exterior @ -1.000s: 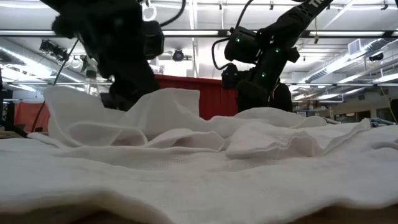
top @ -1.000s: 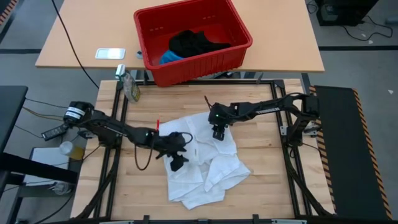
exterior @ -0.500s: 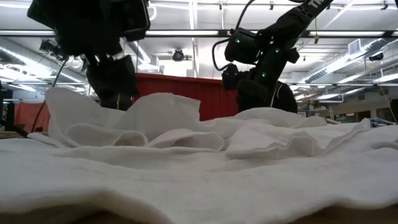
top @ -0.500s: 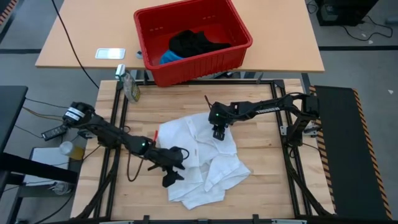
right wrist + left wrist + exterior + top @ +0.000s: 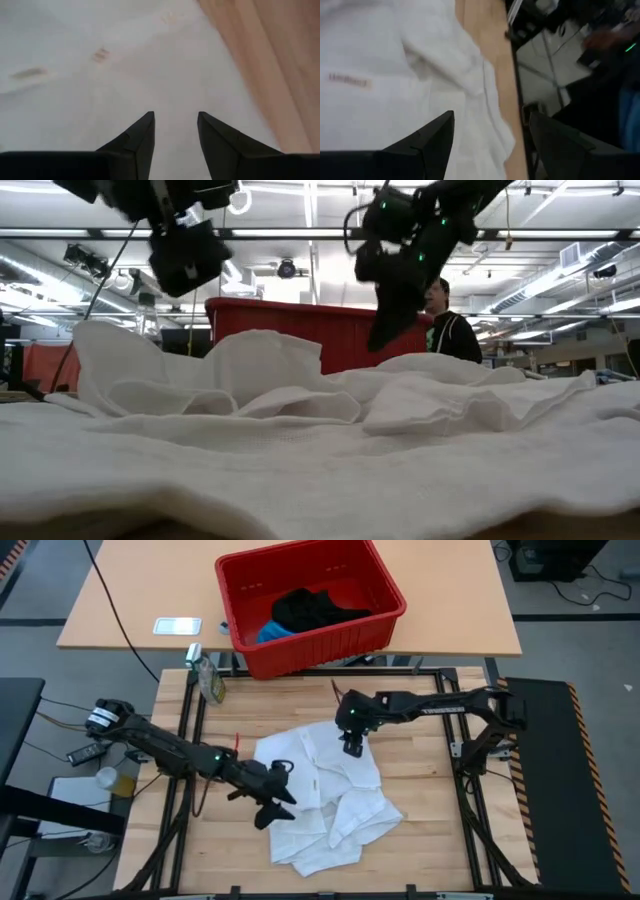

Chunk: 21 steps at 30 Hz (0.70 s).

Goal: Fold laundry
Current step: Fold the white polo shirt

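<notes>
Crumpled white garment (image 5: 325,795) spread mid-table, just before red basket (image 5: 310,640) holding black garment (image 5: 310,608) and blue garment (image 5: 272,632). Faint label on white cloth, unreadable (wrist views only). Left gripper (image 5: 276,808) over white garment's near-left edge, fingers (image 5: 427,145) spread, nothing between. Right gripper (image 5: 352,748) above its basket-side edge, fingers (image 5: 135,142) parted, empty. Person (image 5: 447,320) beyond basket, low view only.

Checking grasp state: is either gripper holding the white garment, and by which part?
Neither. Left gripper and right gripper both hang open above the white garment, nothing between their fingers.
</notes>
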{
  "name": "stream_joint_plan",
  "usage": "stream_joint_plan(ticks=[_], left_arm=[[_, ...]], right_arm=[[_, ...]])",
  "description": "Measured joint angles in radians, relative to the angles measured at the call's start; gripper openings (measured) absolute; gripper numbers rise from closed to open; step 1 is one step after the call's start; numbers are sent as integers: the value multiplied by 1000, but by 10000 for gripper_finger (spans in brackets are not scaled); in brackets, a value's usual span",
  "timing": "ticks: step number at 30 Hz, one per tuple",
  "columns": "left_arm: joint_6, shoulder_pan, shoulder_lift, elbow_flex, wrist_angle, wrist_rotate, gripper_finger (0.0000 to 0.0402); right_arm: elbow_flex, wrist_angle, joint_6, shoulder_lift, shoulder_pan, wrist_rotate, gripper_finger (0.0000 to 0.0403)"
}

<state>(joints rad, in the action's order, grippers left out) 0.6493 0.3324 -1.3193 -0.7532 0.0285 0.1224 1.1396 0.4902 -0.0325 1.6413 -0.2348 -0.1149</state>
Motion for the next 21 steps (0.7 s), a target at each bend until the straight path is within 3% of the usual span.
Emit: stream_joint_plan(ticks=[5, 9, 14, 21], left_arm=[[-36, 63, 0, 1, -128, -6, 263], [-78, 112, 0, 1, -167, -75, 256], [-88, 146, 0, 1, -203, -111, 227], [-88, 227, 0, 1, -234, -111, 188]], right_arm=[[2, 45, 5, -92, 16, -166, 157], [1, 132, -39, -146, 30, -290, 157], [-68, 181, -77, -220, 51, -303, 157], [-207, 178, -250, -346, 82, -381, 157]])
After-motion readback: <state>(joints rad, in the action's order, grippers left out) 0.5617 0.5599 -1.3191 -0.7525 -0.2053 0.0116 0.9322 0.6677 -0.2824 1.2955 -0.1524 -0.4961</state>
